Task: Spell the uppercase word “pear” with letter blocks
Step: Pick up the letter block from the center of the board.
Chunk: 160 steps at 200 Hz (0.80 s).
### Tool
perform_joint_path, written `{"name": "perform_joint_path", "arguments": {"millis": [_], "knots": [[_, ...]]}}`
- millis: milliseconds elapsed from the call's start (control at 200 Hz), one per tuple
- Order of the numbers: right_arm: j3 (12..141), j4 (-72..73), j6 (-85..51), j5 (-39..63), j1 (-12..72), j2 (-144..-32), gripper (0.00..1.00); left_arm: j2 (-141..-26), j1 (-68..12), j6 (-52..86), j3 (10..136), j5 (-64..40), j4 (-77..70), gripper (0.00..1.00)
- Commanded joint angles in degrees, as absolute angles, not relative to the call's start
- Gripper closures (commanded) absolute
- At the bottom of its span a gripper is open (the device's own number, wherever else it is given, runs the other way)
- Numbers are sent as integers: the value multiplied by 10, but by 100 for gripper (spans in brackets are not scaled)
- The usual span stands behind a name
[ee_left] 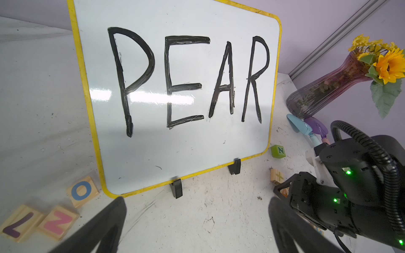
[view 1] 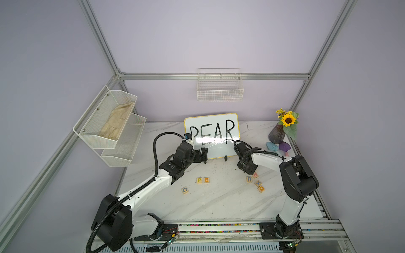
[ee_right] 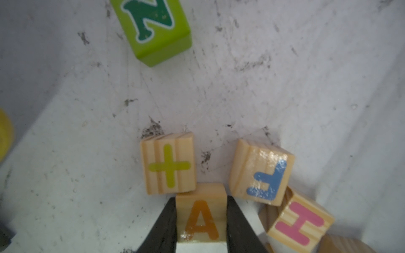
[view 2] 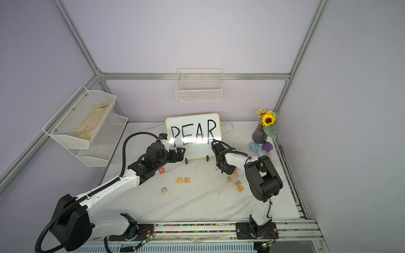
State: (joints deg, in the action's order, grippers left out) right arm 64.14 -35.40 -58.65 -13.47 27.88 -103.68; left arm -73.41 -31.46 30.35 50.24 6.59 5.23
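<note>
Right tool (ee_right: 201,200) pinches A block (ee_right: 201,221)

The block touches the plus block (ee_right: 168,164), just beside the F block (ee_right: 262,173). Left tool (ee_left: 197,200) hangs spread before the whiteboard (ee_left: 175,142). P block (view 1: 199,180) and E block (view 1: 206,180) sit side by side on the bench (view 1: 219,203); R block (view 1: 249,179) lies near the right tool

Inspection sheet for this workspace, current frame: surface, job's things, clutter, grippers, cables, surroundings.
Surface: marble-look tabletop, scuffed, dirt specks.
Job's things: P block and E block side by side; R block apart, nearer right arm; A block in the right gripper.
Clutter: C block, X block, Q block, H block, F block, green N block.
Grippers: left gripper open, empty, facing whiteboard; right gripper shut on A block.
Cables: black corrugated conduit looping off left arm; thin wires at bases.
Surroundings: whiteboard reading PEAR, sunflower vase, wire basket, mesh shelf holding cloth.
</note>
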Motion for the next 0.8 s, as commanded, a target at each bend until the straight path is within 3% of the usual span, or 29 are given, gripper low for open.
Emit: {"name": "perform_joint_path", "arguments": {"millis": [0, 385, 795], "knots": [[631, -374, -597, -145, 275, -1014, 66, -733, -310, 299, 479, 61, 35, 0], [648, -373, -543, -138, 284, -996, 72, -727, -310, 301, 480, 61, 36, 0], [735, -371, -431, -161, 407, -1029, 71, -711, -310, 303, 486, 66, 58, 0]]}}
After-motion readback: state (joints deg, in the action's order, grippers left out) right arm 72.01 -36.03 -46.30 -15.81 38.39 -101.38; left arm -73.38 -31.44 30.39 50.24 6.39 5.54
